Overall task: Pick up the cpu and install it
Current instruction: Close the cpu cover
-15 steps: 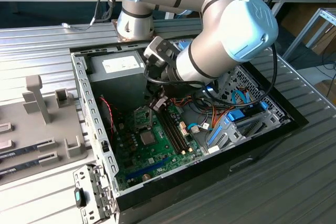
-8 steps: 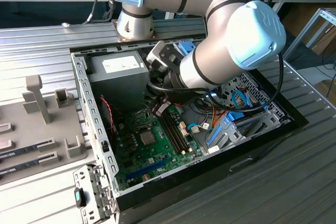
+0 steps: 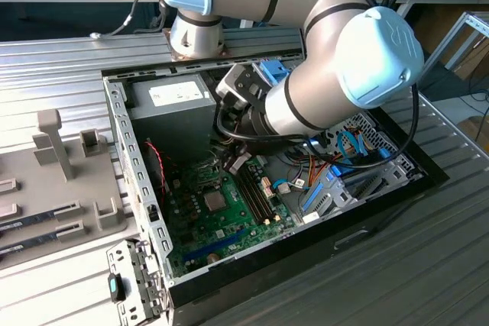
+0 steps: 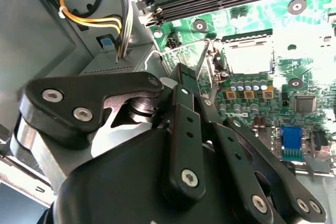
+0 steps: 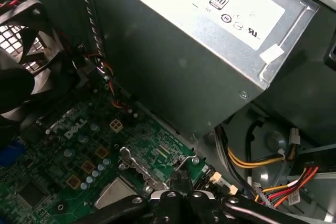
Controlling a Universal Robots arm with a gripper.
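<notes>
1. The cpu lies flat in its socket on the green motherboard inside the open computer case; the second wrist view shows it as a pale square.
2. The pincer hangs near the socket, beside the grey power supply; its black fingers meet at the tips, clenched on nothing.
3. The socket's metal frame stands hinged open.

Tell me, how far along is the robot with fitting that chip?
Looks done: the cpu appears to be seated in place on the green board. In hand: nothing that I can see; the gripper hangs just beside the chip. Left: the hinged socket frame stands open, not yet closed over it.
</notes>
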